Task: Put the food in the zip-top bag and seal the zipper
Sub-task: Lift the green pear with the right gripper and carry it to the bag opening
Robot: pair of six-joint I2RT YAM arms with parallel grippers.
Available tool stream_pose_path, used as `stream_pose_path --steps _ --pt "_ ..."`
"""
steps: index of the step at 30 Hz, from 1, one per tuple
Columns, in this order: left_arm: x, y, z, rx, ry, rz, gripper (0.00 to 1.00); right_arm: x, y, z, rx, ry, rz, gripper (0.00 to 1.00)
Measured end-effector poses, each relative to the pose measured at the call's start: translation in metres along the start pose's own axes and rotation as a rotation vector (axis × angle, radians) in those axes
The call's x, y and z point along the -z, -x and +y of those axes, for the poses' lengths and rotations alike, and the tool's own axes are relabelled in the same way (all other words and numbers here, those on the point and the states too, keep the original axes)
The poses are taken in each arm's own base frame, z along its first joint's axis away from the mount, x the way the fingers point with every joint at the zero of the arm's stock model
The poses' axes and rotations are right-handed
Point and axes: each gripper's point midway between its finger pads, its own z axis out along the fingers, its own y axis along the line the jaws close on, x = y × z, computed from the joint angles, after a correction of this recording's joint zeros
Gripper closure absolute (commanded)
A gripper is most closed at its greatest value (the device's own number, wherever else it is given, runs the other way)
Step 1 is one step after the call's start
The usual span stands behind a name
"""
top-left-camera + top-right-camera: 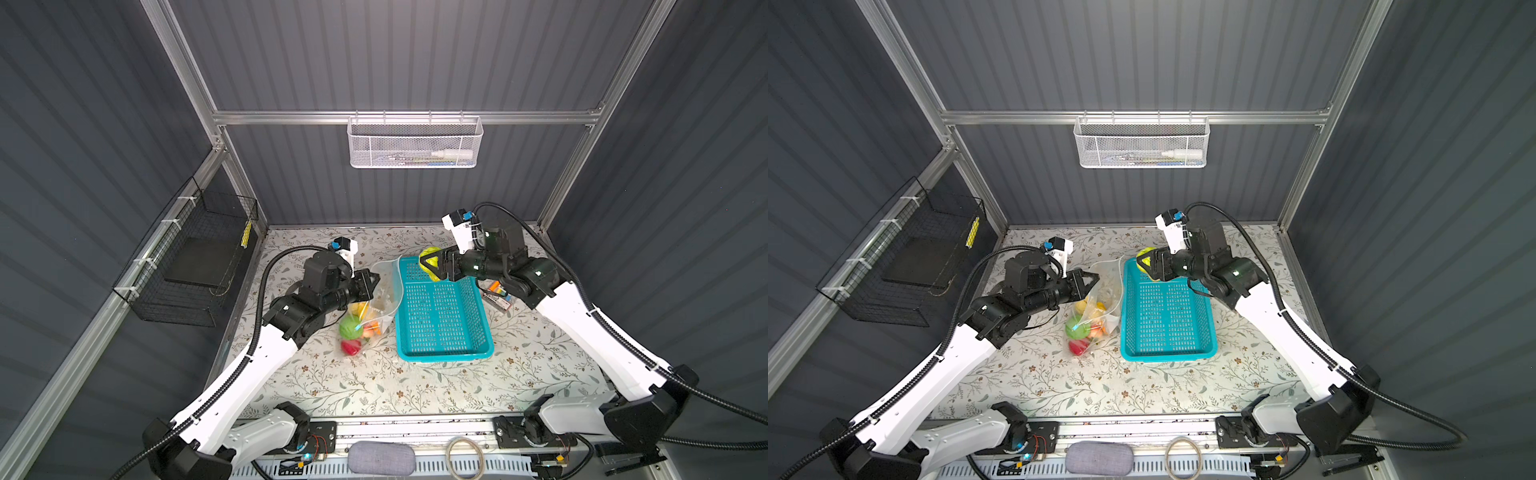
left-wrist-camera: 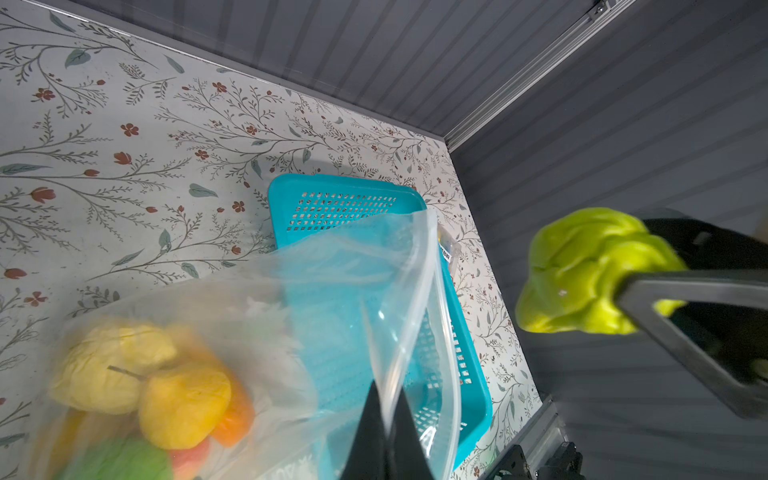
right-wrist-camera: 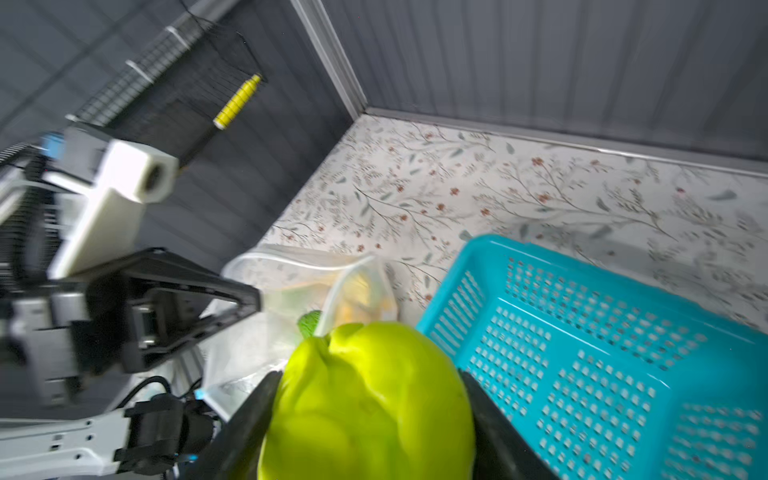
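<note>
Pinches the rim of the zip-top bag [image 1: 384, 299] in the closed left gripper [image 1: 376, 277], mouth raised and unsealed. Shows yellow, orange, green and red food [image 1: 351, 328] inside, left of the teal basket [image 1: 444, 355]. Grips 1 yellow-green pepper [image 1: 430, 251] in the right gripper [image 1: 429, 264], over the basket's far left corner.

1. The table [image 1: 415, 386] has a pale cover printed with twigs and small flowers.
2. A clear bag [image 1: 386, 299] rests on it left of centre, its near end down on the cover.
3. A teal basket [image 1: 444, 355] sits flat just right of the bag.
4. A small orange-and-black packet [image 1: 496, 293] lies near the basket's far right corner.
</note>
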Motion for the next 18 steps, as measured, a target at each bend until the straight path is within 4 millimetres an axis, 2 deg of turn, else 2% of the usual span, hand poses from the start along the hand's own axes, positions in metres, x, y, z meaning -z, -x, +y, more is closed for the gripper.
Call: stream_pose_path --steps 4,8,12,18 --pt "-0.002 -0.001 0.001 0.005 0.002 0.007 1.00 -0.006 0.008 0.038 0.023 0.106 -0.047 0.43" --pt "-0.003 -0.002 0.001 0.010 0.002 0.009 1.00 -0.017 0.007 0.064 0.039 0.191 -0.086 0.44" --pt "-0.003 -0.002 0.001 0.013 0.003 0.009 1.00 -0.037 -0.002 0.070 0.033 0.227 -0.096 0.44" --pt "-0.003 -0.002 0.001 0.026 0.003 0.009 1.00 -0.062 -0.032 0.070 0.038 0.229 -0.081 0.44"
